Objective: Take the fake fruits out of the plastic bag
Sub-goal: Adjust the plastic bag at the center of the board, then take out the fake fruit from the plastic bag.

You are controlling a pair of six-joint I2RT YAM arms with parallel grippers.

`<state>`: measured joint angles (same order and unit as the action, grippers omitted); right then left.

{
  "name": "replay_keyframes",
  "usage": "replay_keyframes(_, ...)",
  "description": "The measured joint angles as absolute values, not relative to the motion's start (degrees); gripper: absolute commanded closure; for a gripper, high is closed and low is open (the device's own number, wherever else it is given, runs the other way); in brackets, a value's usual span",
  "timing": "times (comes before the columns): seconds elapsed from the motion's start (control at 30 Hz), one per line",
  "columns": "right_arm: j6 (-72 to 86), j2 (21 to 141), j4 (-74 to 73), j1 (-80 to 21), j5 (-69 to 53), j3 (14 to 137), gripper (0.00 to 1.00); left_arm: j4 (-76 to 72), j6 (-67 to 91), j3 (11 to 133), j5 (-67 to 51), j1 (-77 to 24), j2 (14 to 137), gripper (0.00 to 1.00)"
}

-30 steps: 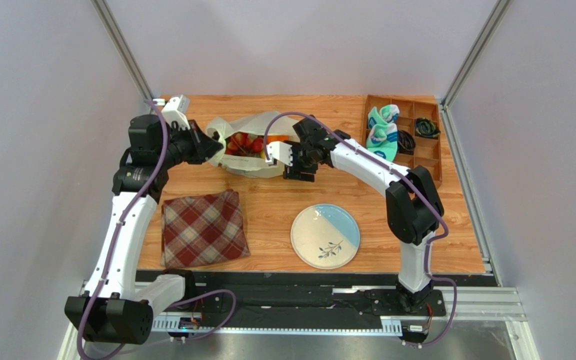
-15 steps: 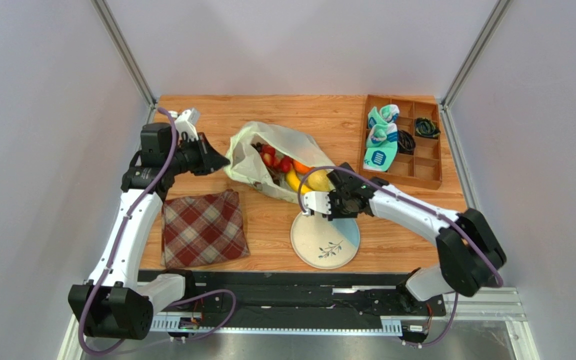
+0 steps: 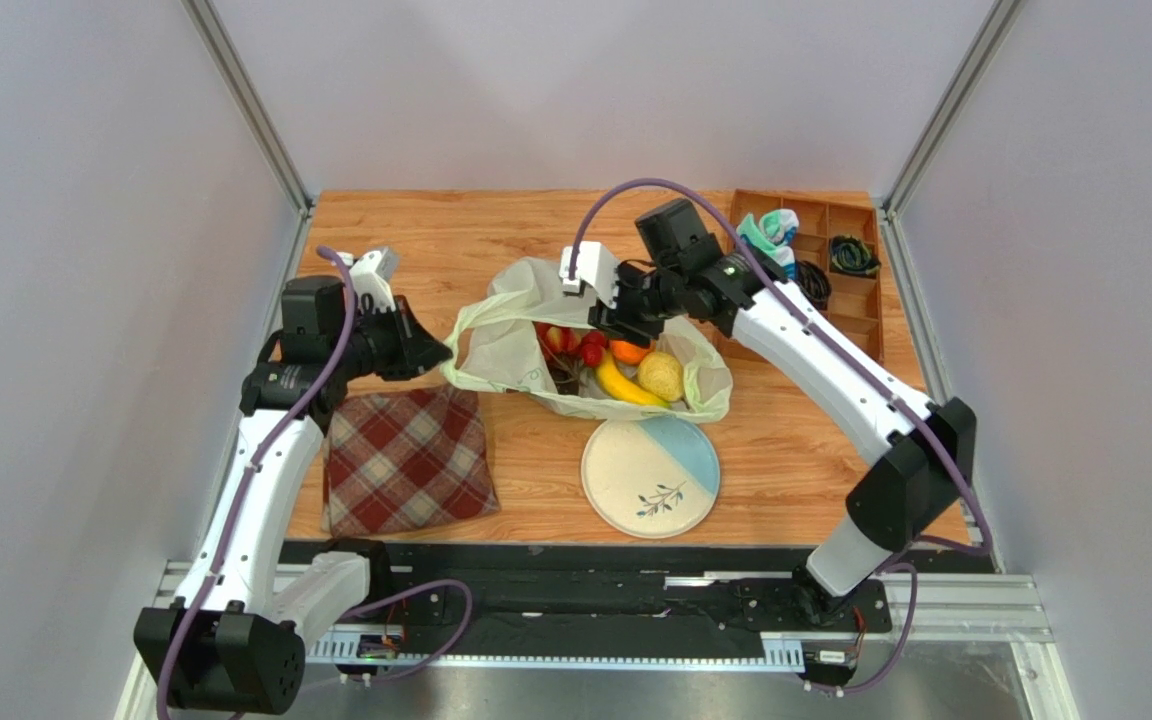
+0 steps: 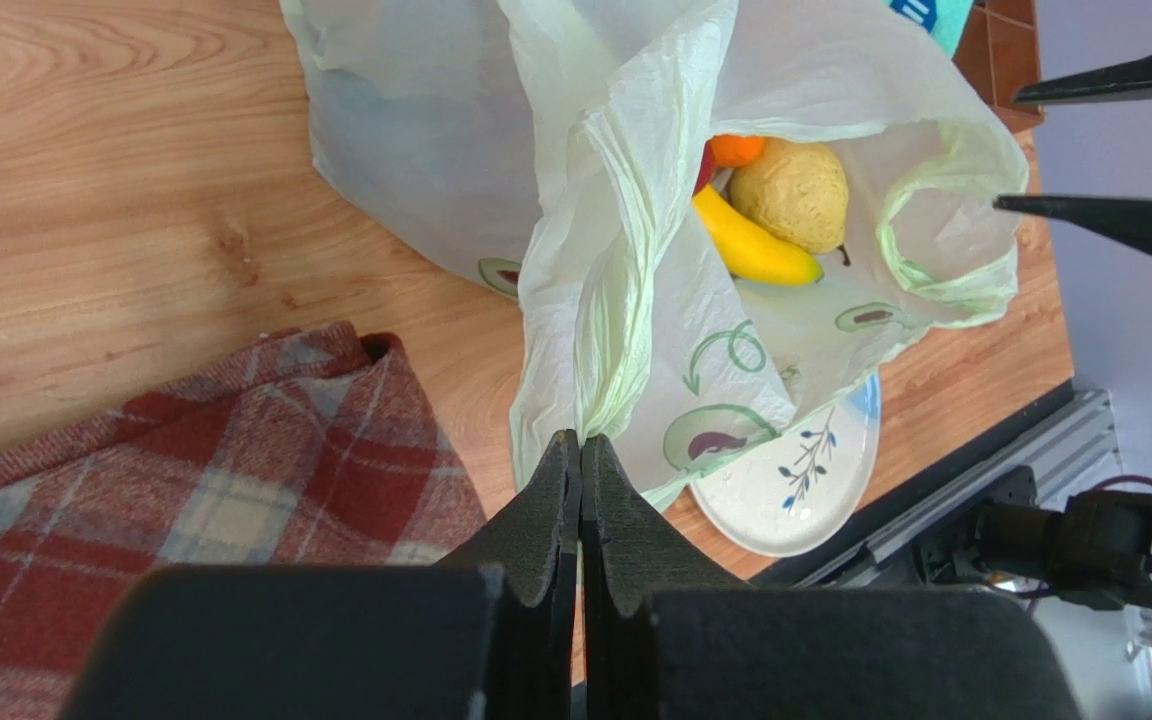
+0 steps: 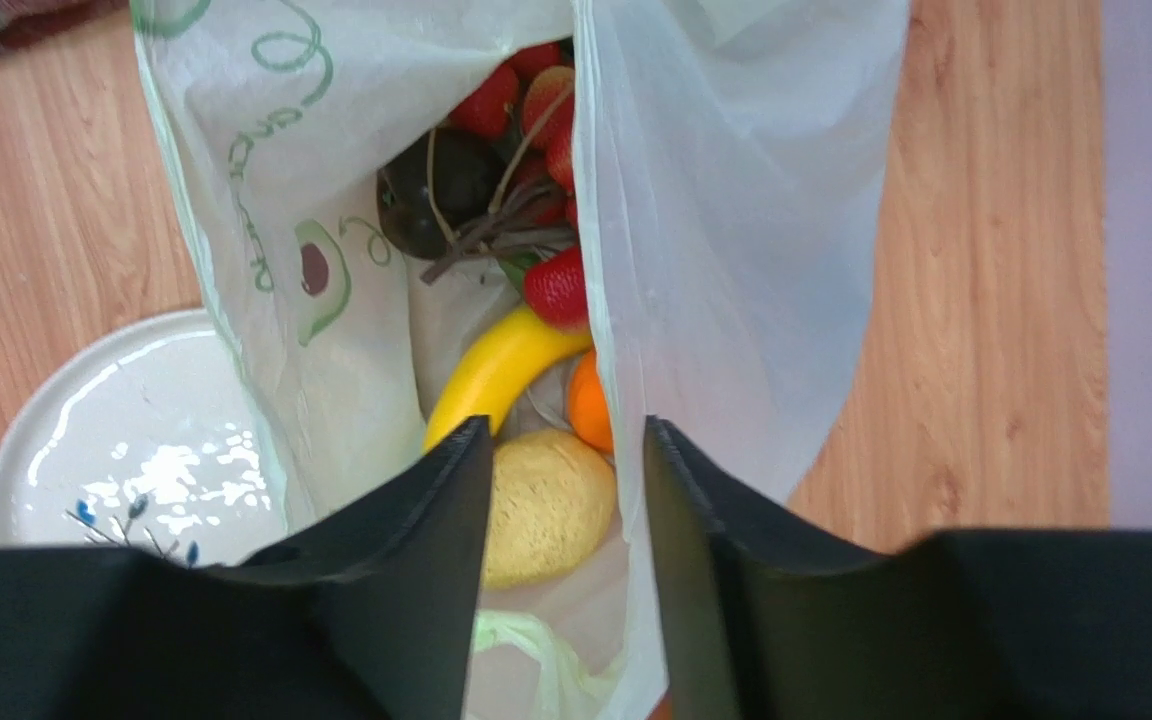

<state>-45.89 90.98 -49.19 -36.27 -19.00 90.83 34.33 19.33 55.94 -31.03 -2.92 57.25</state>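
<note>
We find the plastic bag (image 3: 504,357) lying about the middle of the table (image 3: 432,225), a little toward its far edge. Its near lip is now draped over the far rim of the plate (image 3: 657,492). A second ago it sat bunched farther left and clear of the plate. It has since been drawn rightward and nearer, and its mouth is spread wide.

The left gripper (image 4: 582,450) is fully closed, pinching a fold at the bag's left edge. The right gripper (image 5: 567,435), down by the plate half a second ago, has swung back over the bag's far side. Its jaws stand partly apart; a sheet of bag wall passes between them unpinched, and nothing is held.

The fake fruits (image 3: 615,365) are all inside: banana (image 5: 500,375), pear (image 5: 545,510), orange (image 5: 587,405), plum (image 5: 440,180) and red pieces (image 5: 555,285). In our judgement the opening is adequate, and extraction has not begun.
</note>
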Motion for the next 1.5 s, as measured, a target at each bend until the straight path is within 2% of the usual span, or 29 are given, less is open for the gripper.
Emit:
replay_keyframes(0.07, -44.47, 94.28, -49.23, -36.18, -20.93, 92.71, 0.64, 34.48, 19.09, 55.09, -30.52, -2.92, 56.51, 1.0)
replay_keyframes(0.23, -42.81, 106.63, -50.19, -36.18, -21.69, 93.82, 0.64, 34.54, 18.83, 54.41, -30.74, -2.9, 56.49, 1.0)
replay_keyframes(0.37, -42.61, 112.9, -50.11, -36.18, -20.78, 93.82, 0.47, 34.57, 18.06, 54.35, -30.15, -2.85, 56.47, 1.0)
replay_keyframes(0.4, -42.7, 113.6, -49.71, -36.18, -20.23, 93.84, 0.46, 34.52, 17.91, 54.26, -30.13, -2.85, 56.47, 1.0)
replay_keyframes(0.57, -42.96, 114.69, -47.35, -36.18, -17.45, 96.2, 0.41, 34.54, 17.85, 53.8, -30.13, -2.52, 56.64, 1.0)
replay_keyframes(0.8, -43.79, 117.95, -45.17, -36.18, -15.49, 99.55, 0.39, 34.5, 17.72, 53.8, -30.22, -2.48, 58.74, 1.0)
replay_keyframes(0.83, -43.83, 118.98, -45.21, -36.18, -15.25, 100.2, 0.36, 34.5, 17.72, 53.82, -30.35, -2.48, 59.13, 1.0)
replay_keyframes(1.0, -43.94, 122.83, -45.12, -36.18, -13.34, 102.43, 0.39, 34.5, 17.69, 53.82, -30.61, -2.48, 60.2, 1.0)
replay_keyframes(1.37, -47.72, 121.12, -45.06, -36.25, -12.49, 102.78, 0.38, 34.83, 17.47, 53.82, -31.09, -2.48, 60.27, 1.0)
replay_keyframes(1.5, -50.13, 120.86, -45.41, -36.38, -12.73, 103.0, 0.42, 35.59, 16.97, 53.82, -31.07, -2.48, 60.1, 1.0)
